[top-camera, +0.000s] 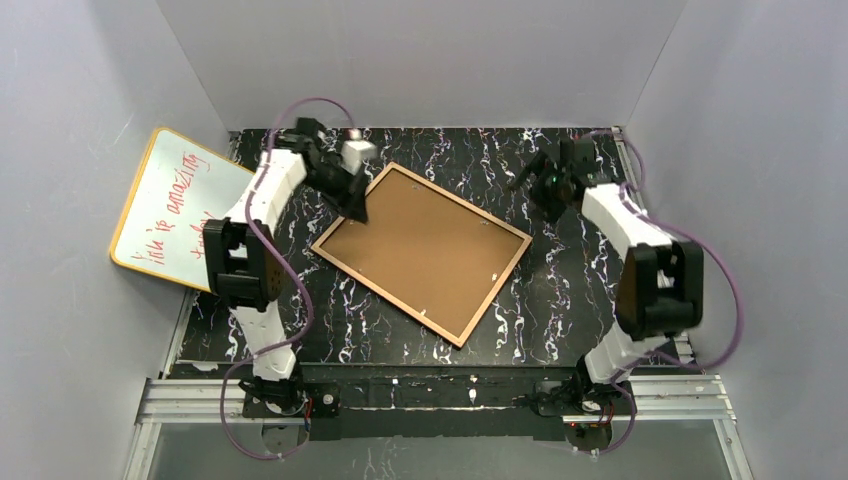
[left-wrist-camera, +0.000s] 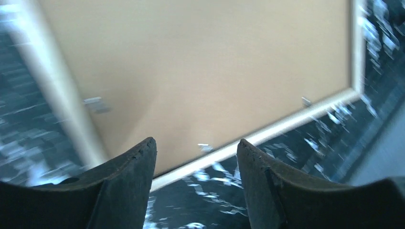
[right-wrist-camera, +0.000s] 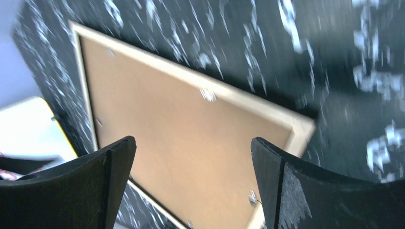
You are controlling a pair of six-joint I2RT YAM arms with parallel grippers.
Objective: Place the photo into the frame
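Left arm [top-camera: 262,215] rises along the left side, wrist bent toward centre, left gripper [top-camera: 356,207] pointing down, jaws parted. Right arm [top-camera: 640,250] folded at right, right gripper [top-camera: 532,172] upper right, jaws wide apart.

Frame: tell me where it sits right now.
In the top view the frame lies tan back up, skewed, at the middle of the table, its left edge by the left gripper.
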